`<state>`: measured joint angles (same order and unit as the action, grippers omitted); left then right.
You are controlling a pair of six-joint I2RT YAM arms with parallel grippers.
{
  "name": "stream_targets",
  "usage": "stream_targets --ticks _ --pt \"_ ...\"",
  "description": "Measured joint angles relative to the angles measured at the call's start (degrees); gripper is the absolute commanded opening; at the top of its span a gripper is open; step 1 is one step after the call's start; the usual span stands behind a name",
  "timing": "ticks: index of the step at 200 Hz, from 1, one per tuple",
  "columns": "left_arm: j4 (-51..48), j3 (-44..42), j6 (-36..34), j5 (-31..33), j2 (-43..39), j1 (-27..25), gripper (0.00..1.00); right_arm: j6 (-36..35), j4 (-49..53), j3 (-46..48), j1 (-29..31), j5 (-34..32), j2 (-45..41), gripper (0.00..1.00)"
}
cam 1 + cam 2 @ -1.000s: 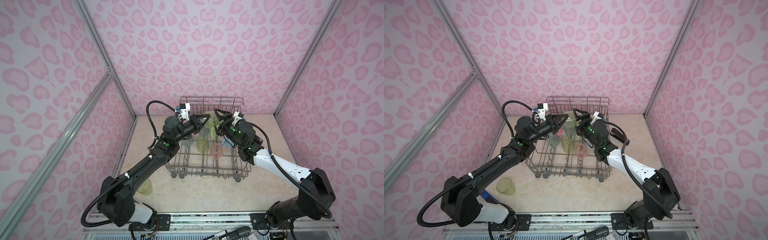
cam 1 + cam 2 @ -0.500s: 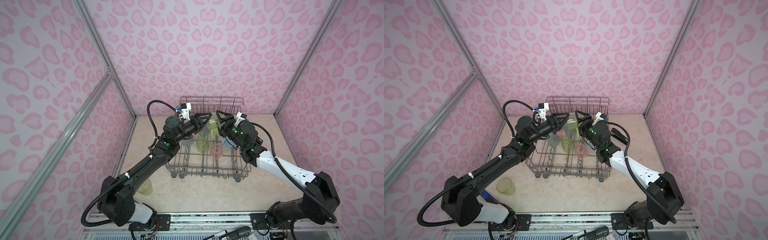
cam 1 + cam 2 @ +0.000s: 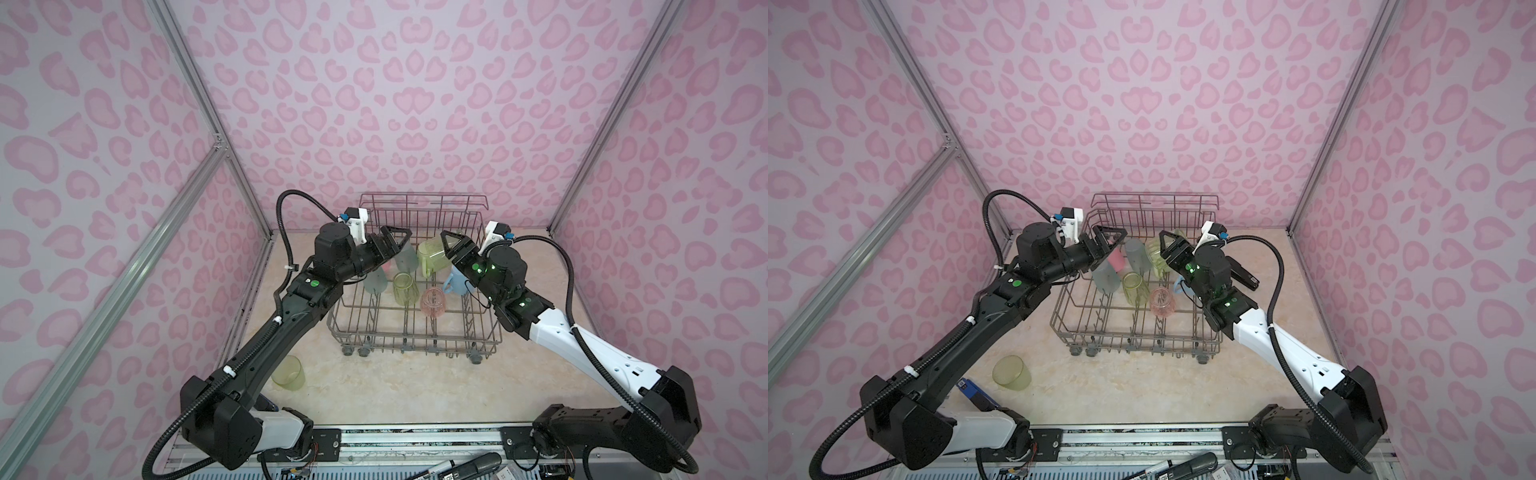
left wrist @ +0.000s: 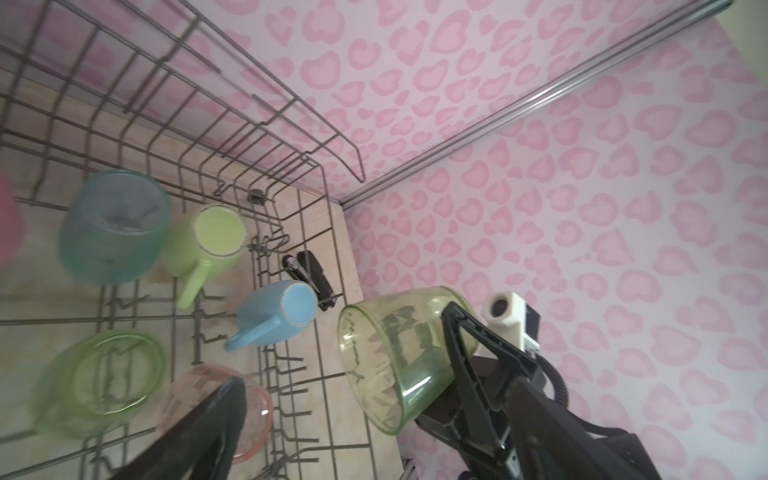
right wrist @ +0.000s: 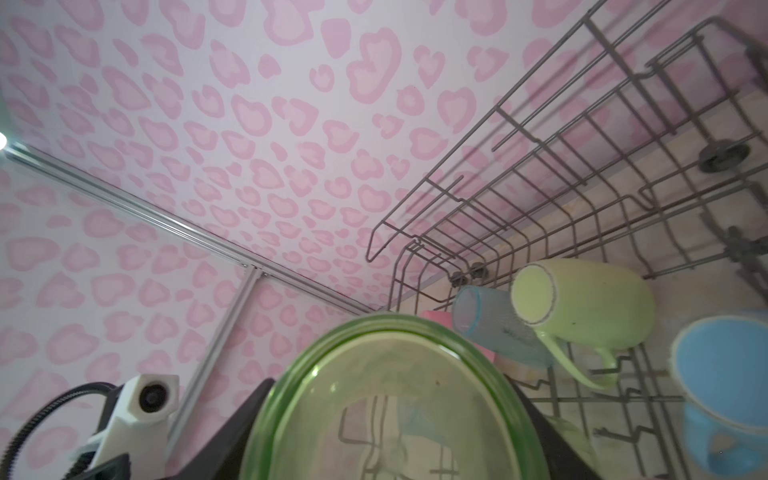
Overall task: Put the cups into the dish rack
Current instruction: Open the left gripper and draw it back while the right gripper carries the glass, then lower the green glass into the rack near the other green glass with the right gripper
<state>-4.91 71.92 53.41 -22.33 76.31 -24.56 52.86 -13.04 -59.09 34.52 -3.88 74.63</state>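
My right gripper (image 5: 386, 449) is shut on a translucent green cup (image 5: 390, 399), fingers on either side of its body. It hangs tilted over the dish rack (image 3: 415, 337), seen in both top views (image 3: 1152, 253) and in the left wrist view (image 4: 395, 361). My left gripper (image 3: 392, 247) stands open and empty just left of it, not touching. In the rack are two teal tumblers (image 3: 405, 257) (image 3: 376, 282), a yellow-green one (image 3: 403, 286), a salmon one (image 3: 434, 301), a pink one (image 3: 1116, 261), a light-green mug (image 4: 208, 241) and a light-blue mug (image 3: 455, 282). Another green cup (image 3: 287, 372) lies on the table.
A black stapler (image 3: 1241, 272) lies on the table right of the rack, behind the right arm. A blue object (image 3: 973, 392) sits by the left arm's base. The rack's taller back rail (image 3: 422, 198) stands close to the rear wall. Pink walls close in three sides.
My left gripper has gone from shut to wide open. The right gripper has tightened a little on the green cup, and the two grippers now stand slightly further apart.
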Motion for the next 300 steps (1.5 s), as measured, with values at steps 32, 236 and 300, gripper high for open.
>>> stream_targets --ticks 32,236,300 --pt "-9.9 -2.2 -4.3 -0.5 -3.3 7.6 0.98 -14.5 4.0 -0.6 3.3 -0.3 2.2 0.62" --pt "-36.3 -7.0 -24.9 16.3 -10.9 24.7 0.99 -51.5 0.7 -13.4 18.4 12.5 29.3 0.65" --pt "-35.3 -8.0 -25.4 16.2 -11.7 24.9 0.99 -53.1 0.5 -15.0 18.3 13.4 34.0 0.66"
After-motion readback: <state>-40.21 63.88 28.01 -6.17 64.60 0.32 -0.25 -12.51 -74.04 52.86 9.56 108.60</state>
